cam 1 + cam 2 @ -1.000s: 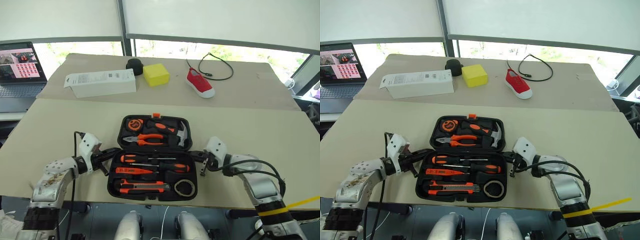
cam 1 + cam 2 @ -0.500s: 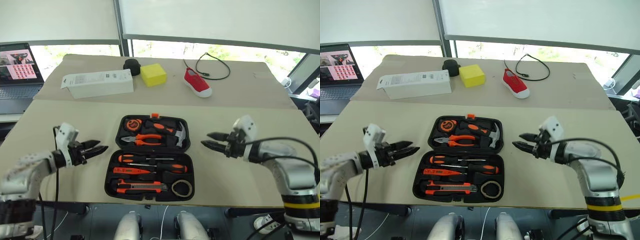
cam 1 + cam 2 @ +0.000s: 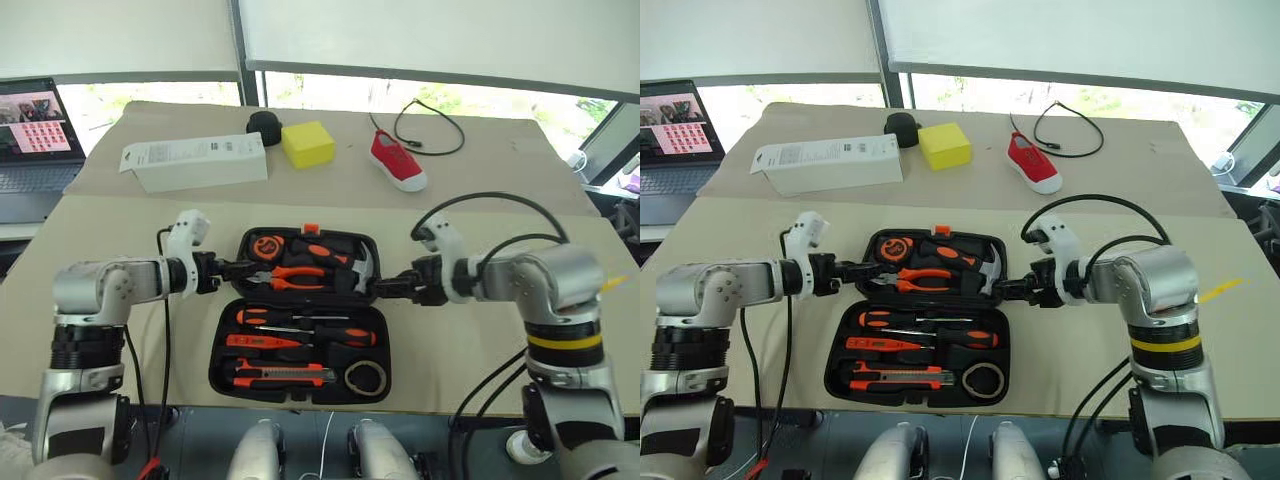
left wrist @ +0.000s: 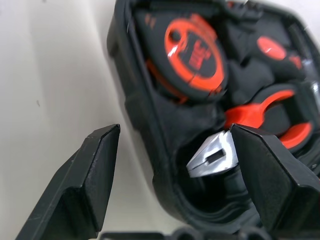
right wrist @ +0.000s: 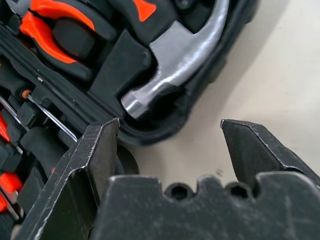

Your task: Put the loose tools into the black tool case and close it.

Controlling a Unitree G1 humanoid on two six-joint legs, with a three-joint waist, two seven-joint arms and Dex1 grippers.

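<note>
The case (image 3: 300, 315) lies open at the table's (image 3: 150, 230) near edge, lid at twelve o'clock. Screwdrivers (image 3: 300, 322), tester pen (image 3: 268, 342), knife (image 3: 285, 375) and tape roll (image 3: 367, 377) sit in the near half. The left gripper (image 3: 243, 270) is at the lid's nine o'clock edge, the right gripper (image 3: 385, 287) at its three o'clock edge. Both have their fingers apart, straddling the rim.

Both arms bent inward; L gripper (image 3: 243, 270) & R gripper (image 3: 385, 288) jaws spread.
</note>
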